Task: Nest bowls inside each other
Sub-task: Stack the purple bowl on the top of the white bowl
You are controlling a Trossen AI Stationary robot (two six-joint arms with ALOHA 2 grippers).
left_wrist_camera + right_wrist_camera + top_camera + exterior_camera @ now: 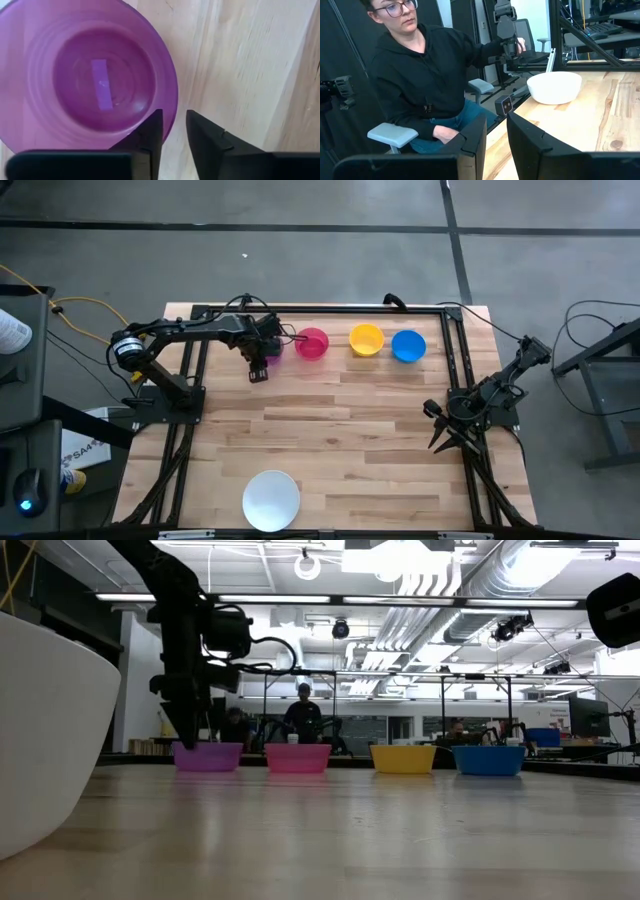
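Observation:
Four bowls stand in a row on their bases along the table's far side: purple (275, 348), pink-red (312, 343), yellow (366, 340) and blue (408, 346). A larger white bowl (271, 500) stands at the near edge. My left gripper (174, 125) points steeply down at the purple bowl (100, 75) and is closing over its left rim. In the low view it (190, 735) comes down on the left part of that bowl (208, 756). My right gripper (440, 435) waits at the table's right edge, its fingers (495, 130) a narrow gap apart with nothing between. My left gripper is closing on the purple bowl's wall at the rim (172, 107) on the bowl's left side, with one finger (150, 132) inside the bowl and the other (202, 135) outside. The fingers come from above, pointing steeply down. The bowl stands upright on the table.
A black metal frame (455, 350) runs around the tabletop. Bare wood lies between the far row and the white bowl (554, 87). In the right wrist view a person (420, 75) sits beyond the table's edge near that bowl. Yellow cables (80, 310) hang at the far left.

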